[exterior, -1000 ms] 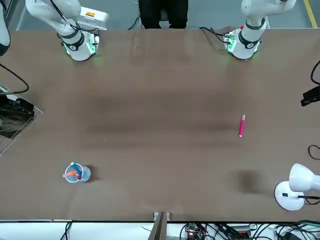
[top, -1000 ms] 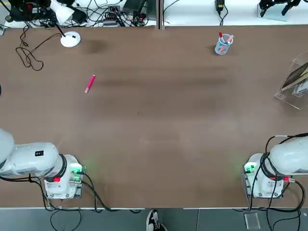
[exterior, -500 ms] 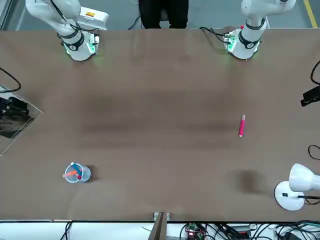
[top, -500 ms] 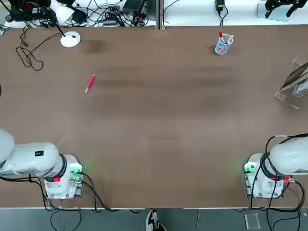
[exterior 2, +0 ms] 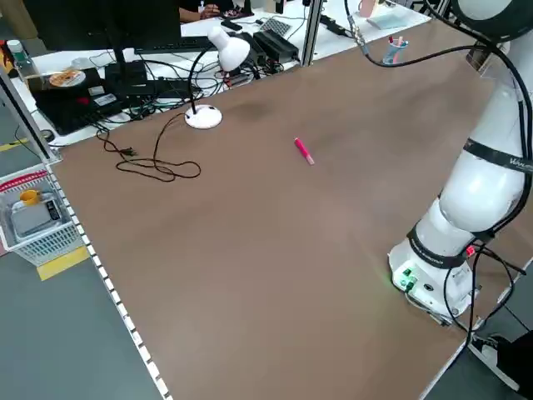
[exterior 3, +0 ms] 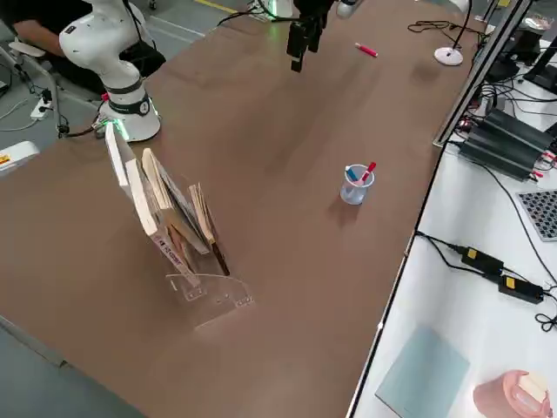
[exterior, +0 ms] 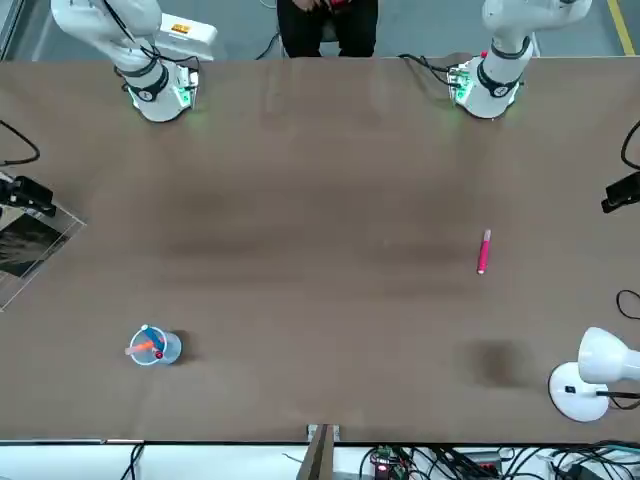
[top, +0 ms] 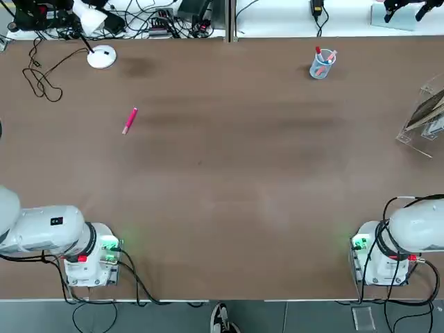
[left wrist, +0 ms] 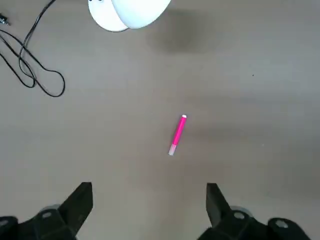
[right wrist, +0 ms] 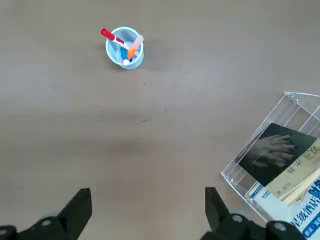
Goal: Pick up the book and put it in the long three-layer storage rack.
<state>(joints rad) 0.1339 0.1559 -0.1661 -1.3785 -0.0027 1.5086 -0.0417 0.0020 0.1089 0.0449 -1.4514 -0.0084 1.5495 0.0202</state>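
The book (right wrist: 272,152), dark-covered with a pale hand picture, stands slanted inside the long three-layer storage rack (right wrist: 295,107). That clear acrylic rack (top: 423,114) sits at the table's right edge, with other books leaning in it (exterior 3: 165,218). My right gripper (right wrist: 147,206) hovers high above the table, open and empty, between the rack and the pen cup. The left gripper (left wrist: 148,202) is also open and empty, high over the pink marker (left wrist: 177,135).
A clear cup of pens (top: 322,64) stands at the far right of the table. The pink marker (top: 130,120) lies at the far left, near a white desk lamp (top: 101,55) and a black cable (top: 41,80). A person sits behind the robot (exterior: 328,25).
In the front view the dark right gripper above the rack has drifted a little toward the robot's side. The book and rack have not moved.
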